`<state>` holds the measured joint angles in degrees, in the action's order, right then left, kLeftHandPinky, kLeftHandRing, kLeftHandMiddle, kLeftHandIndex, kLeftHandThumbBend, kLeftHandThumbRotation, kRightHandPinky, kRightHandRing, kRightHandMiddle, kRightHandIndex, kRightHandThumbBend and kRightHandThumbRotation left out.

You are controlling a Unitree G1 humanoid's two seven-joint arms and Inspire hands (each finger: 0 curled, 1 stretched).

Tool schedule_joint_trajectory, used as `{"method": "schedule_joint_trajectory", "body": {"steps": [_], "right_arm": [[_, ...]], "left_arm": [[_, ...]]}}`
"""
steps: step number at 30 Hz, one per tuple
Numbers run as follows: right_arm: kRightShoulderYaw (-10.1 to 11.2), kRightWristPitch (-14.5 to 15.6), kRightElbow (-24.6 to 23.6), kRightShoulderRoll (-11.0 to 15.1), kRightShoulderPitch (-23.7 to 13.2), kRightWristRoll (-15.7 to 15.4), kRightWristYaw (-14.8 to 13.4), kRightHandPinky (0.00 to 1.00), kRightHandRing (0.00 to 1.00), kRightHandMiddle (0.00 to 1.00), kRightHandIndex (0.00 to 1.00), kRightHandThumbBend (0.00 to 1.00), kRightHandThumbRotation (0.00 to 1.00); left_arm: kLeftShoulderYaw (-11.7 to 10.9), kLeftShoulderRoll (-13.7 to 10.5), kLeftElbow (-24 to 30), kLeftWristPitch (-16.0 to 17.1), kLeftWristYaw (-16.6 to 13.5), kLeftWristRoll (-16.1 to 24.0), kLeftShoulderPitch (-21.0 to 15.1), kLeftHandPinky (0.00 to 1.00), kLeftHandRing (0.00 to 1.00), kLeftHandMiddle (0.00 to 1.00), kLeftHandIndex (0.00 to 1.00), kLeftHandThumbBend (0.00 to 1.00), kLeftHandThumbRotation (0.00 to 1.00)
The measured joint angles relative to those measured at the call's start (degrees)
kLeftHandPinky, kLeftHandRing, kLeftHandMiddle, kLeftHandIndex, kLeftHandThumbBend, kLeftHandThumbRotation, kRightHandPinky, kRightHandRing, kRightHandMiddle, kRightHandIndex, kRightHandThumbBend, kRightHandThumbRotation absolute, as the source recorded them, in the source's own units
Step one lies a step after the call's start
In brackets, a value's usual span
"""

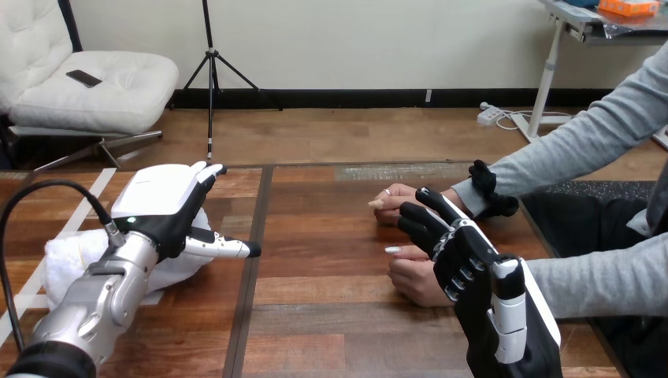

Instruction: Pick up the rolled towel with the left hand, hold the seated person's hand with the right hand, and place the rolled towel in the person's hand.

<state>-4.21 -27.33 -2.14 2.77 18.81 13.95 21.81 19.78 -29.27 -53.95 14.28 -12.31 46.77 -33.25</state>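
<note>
The table (331,315) is smooth, grained wood. The rolled towel (67,256) on it is nubby white cloth.

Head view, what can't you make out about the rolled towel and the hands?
Rolled towel: mostly hidden under the left hand and its forearm; the hand is not gripping it.
Person's nearer hand: partly covered by the right hand, seen from behind; holding or just touching is unclear.
Black object by the person's farther hand: cannot be identified.
</note>
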Motion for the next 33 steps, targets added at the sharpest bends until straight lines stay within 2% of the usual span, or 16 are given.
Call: {"method": "schedule_joint_trajectory", "body": {"steps": [21, 33], "right_arm": [[0.12, -0.23, 0.00, -0.01, 0.00, 0.00, -0.02, 0.89, 0.85, 0.86, 0.88, 0.89, 1.00], [0.07, -0.23, 0.00, -0.02, 0.00, -0.01, -0.03, 0.89, 0.85, 0.86, 0.88, 0.90, 1.00]], "left_arm": [[3.88, -0.01, -4.47, -4.48, 1.56, 1.08, -2.50, 0.93, 1.00, 1.00, 1.00, 1.00, 0.72], [4.59, -0.03, -6.02, -5.60, 1.51, 1.10, -2.67, 0.96, 1.00, 1.00, 1.00, 1.00, 0.75]]}}
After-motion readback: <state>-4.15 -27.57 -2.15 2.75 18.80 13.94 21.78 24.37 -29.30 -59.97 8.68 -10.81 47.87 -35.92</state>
